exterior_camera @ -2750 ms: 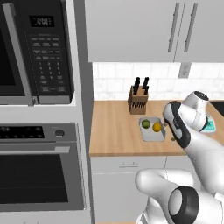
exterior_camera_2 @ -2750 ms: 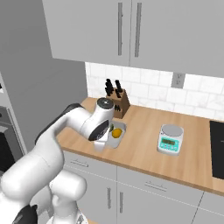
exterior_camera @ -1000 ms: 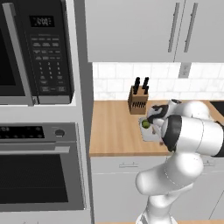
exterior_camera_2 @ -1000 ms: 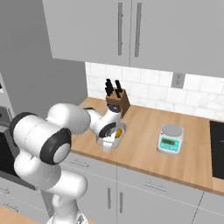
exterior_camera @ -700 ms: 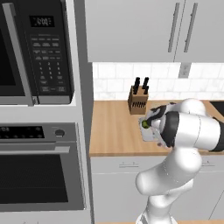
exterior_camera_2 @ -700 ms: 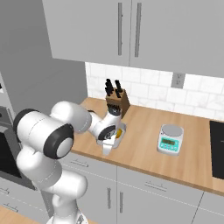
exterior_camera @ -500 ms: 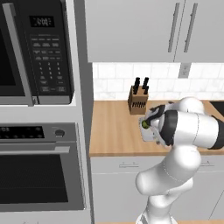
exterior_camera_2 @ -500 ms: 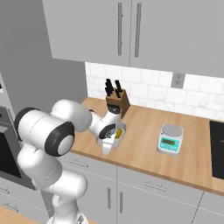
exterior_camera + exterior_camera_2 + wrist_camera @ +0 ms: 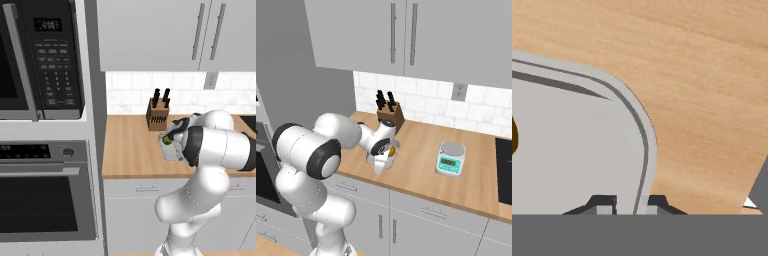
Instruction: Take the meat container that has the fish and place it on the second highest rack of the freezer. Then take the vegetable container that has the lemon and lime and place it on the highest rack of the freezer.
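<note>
Where pincer [image 9: 631, 206] nips its rim, pale grey vegetable container [image 9: 577, 145], lemon [image 9: 390, 149] inside

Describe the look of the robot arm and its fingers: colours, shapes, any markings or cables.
The glossy white robot arm is built of rounded, bulbous segments joined by dark grey to black bands at the joints. No cables or markings are visible on it. In the hand view, the two small dark grey fingers are blocky, with lighter grey faces at their tips. The gripper itself is otherwise too close to make out.

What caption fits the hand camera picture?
Gripper shut on the rim of the grey vegetable container, sitting on the wooden counter.
</note>
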Available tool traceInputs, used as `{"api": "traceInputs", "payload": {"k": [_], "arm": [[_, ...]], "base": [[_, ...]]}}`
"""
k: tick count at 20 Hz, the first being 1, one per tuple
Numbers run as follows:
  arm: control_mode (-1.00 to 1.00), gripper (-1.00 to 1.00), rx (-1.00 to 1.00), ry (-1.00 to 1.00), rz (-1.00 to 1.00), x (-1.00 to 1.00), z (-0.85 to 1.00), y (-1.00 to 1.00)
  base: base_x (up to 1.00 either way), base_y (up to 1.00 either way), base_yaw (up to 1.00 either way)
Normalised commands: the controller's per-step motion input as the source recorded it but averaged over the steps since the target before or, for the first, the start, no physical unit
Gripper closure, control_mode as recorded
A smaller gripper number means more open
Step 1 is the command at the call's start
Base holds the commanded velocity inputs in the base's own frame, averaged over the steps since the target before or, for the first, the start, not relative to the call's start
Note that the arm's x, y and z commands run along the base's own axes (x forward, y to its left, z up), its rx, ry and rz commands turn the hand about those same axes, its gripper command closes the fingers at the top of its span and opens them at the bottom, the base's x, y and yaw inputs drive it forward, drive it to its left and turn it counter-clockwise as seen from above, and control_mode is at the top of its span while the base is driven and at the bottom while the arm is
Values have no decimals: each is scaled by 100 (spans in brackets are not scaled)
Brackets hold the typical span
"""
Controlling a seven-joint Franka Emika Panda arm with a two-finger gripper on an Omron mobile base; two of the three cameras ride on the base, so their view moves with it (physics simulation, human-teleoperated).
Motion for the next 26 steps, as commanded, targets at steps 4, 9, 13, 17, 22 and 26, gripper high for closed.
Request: {"api": "traceInputs", "payload": {"k": [4,9,13,17,22,26], "arm": [[-100,100,0,-21,0,-21,1,6],[-100,100,0,-2,0,-13,27,5],[-100,100,-1,-4,0,-24,47,5],[-100,100,0,-4,0,-36,71,0],[-100,100,0,-7,0,-46,90,5],[-100,100,-3,-10,-1,-42,97,16]], "base": [[0,0,0],[0,0,0],[0,0,0],[0,0,0],[0,0,0],[0,0,0]]}}
